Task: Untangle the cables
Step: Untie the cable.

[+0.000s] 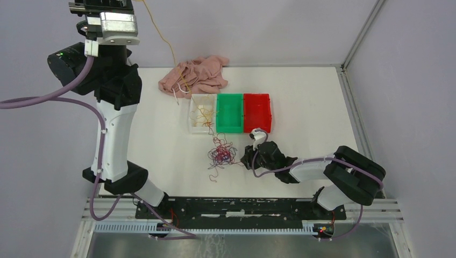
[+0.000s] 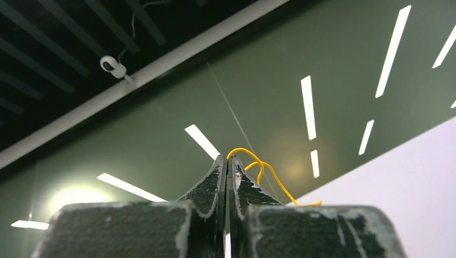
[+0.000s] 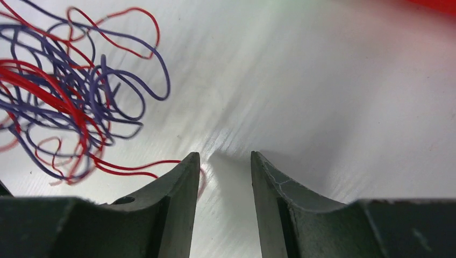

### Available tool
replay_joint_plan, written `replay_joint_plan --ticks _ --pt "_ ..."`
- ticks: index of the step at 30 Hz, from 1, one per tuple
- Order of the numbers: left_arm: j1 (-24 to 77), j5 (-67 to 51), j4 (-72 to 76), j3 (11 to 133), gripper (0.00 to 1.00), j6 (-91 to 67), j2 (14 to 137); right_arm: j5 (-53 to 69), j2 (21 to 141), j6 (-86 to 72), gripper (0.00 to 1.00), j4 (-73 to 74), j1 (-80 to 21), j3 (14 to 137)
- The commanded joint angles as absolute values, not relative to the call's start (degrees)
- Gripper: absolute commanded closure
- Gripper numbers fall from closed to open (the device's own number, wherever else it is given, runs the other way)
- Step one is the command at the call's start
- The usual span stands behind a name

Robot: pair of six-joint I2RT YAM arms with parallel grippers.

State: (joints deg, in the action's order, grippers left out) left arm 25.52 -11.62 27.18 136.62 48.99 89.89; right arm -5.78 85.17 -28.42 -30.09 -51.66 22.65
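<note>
Jaws of the left gripper (image 2: 227, 161) are clenched on a thin yellow cable (image 2: 262, 169), which curls out of the tips in a small loop. This arm is raised high, and the strand hangs from it in 1 long slack line down to the white bin (image 1: 190, 126), where more yellow coils lie. Jaws of the right gripper (image 3: 223, 158) stand half released with nothing between them, low over the table (image 3: 333, 97) beside the tangle (image 1: 221, 155) of red and purple cables, which lies just on the near side of the white bin. 1 red loop reaches its finger; whether it is caught I cannot tell. The step, as I judge it, is to bring the yellow strand into the white bin: lower it slowly, so the springy wire does not snag the pink garment (image 1: 196, 75) behind the white bin. The wires are thin, glossy and curly; the fingers are hard, black, scuffed pale at the edges; the table is smooth. A green bin (image 1: 230, 129) and a red bin (image 1: 257, 129), rigid plastic, stand in a row against the white bin.
</note>
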Motion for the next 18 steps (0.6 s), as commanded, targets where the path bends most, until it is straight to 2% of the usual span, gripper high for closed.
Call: replay_joint_plan --ticks 1,5,7,11,15,18 --pt "25.69 -12.62 30.51 141.58 0.97 53.27 90.63 -8.32 86.24 -29.49 0.54 -27.49 -51.77 19.93" --pt "25.73 -13.29 27.31 135.66 0.97 47.85 87.23 -8.29 85.13 -29.8 0.53 -27.97 -51.77 19.43" --pt "25.69 -15.27 24.1 129.15 0.97 43.32 83.23 -7.42 81.45 -28.95 0.49 -26.75 -51.72 20.23" --pt "26.07 -23.76 22.66 110.05 0.97 39.92 74.26 -5.09 70.61 -25.41 0.3 -20.78 -51.77 25.3" --pt "27.06 -24.3 21.06 103.76 0.97 37.3 70.77 -0.06 65.99 -19.76 0.18 -16.11 -51.77 35.97" --pt "27.1 -24.85 20.46 101.09 0.97 35.79 69.47 6.54 68.23 -16.91 0.02 -15.69 -51.84 44.01"
